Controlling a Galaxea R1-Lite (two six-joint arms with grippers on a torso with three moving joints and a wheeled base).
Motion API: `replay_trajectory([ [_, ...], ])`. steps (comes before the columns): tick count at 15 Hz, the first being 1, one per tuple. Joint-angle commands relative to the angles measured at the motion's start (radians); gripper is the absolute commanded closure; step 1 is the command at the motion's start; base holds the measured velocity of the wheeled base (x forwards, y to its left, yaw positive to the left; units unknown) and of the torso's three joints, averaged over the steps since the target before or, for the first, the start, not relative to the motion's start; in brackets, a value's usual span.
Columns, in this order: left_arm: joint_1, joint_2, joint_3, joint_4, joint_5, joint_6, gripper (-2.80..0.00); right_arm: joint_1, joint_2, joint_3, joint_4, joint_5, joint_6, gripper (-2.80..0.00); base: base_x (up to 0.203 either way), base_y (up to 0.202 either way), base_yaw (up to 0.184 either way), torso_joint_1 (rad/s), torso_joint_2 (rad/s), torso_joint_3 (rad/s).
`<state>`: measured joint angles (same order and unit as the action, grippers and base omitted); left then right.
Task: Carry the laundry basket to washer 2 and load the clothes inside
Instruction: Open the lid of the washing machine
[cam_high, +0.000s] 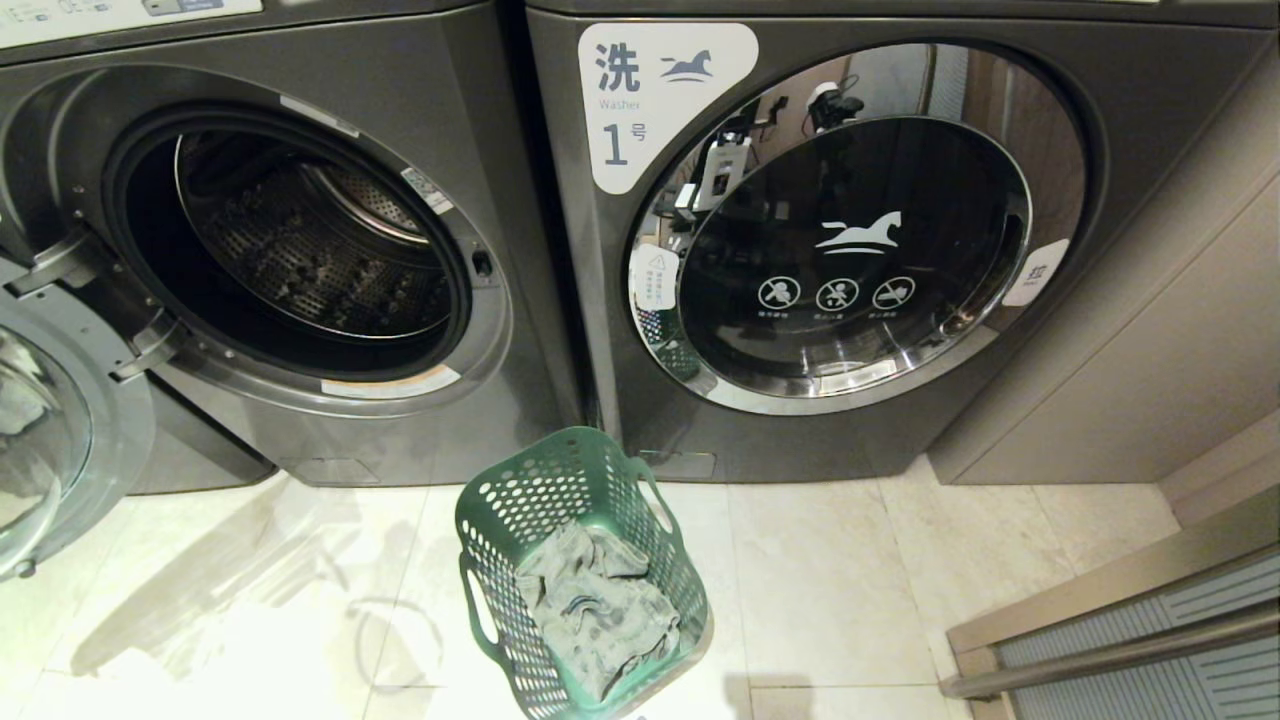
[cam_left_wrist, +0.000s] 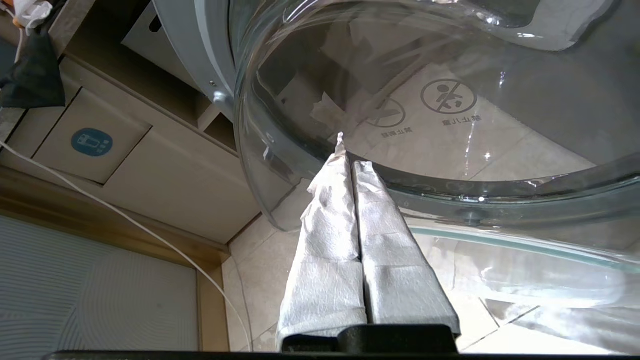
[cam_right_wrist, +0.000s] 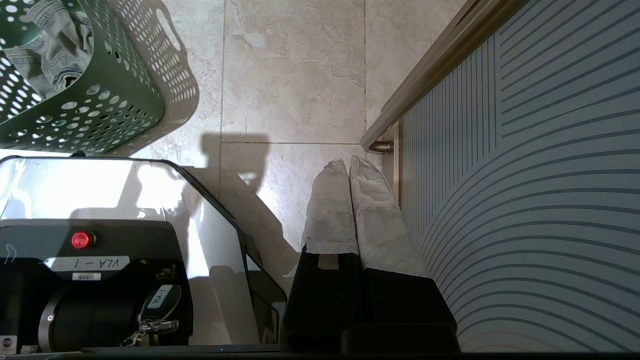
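Laundry basket (cam_high: 580, 570) stands on floor before open washer (cam_high: 300, 250), clothes (cam_high: 595, 610) unloaded; left gripper (cam_left_wrist: 350, 155) and right gripper (cam_right_wrist: 347, 167) jaws together, empty.

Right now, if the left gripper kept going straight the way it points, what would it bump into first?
Probably the clear glass bowl of the open washer door: the shut left gripper points at it, very near.

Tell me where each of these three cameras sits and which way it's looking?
Head view: high on the robot, looking down at two washers and the green basket; no arm shows.
Left wrist view: behind the shut left gripper, facing the open washer door's glass.
Right wrist view: behind the shut right gripper, looking down at the floor and the robot's base.
Shared: basket with clothes in head and right wrist.
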<state>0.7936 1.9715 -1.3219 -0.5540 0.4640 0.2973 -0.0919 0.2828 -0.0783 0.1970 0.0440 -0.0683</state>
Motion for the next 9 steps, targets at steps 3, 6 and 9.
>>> replay_trajectory([
  [3,-0.001,-0.009,0.003,0.002,-0.001,-0.024,0.00,0.000,-0.001,0.000,0.001,0.000,-0.001,0.00,0.000,0.000,0.000,0.000,0.00,0.000],
  [6,0.000,-0.017,0.012,0.005,-0.003,-0.030,0.00,0.000,-0.001,0.000,0.001,0.000,-0.001,0.00,0.000,0.000,0.000,0.000,0.00,0.000],
  [9,-0.018,-0.124,0.062,0.059,-0.102,-0.029,0.00,0.000,-0.001,0.000,0.001,0.000,-0.001,0.00,0.000,0.000,0.000,0.000,0.00,0.000],
])
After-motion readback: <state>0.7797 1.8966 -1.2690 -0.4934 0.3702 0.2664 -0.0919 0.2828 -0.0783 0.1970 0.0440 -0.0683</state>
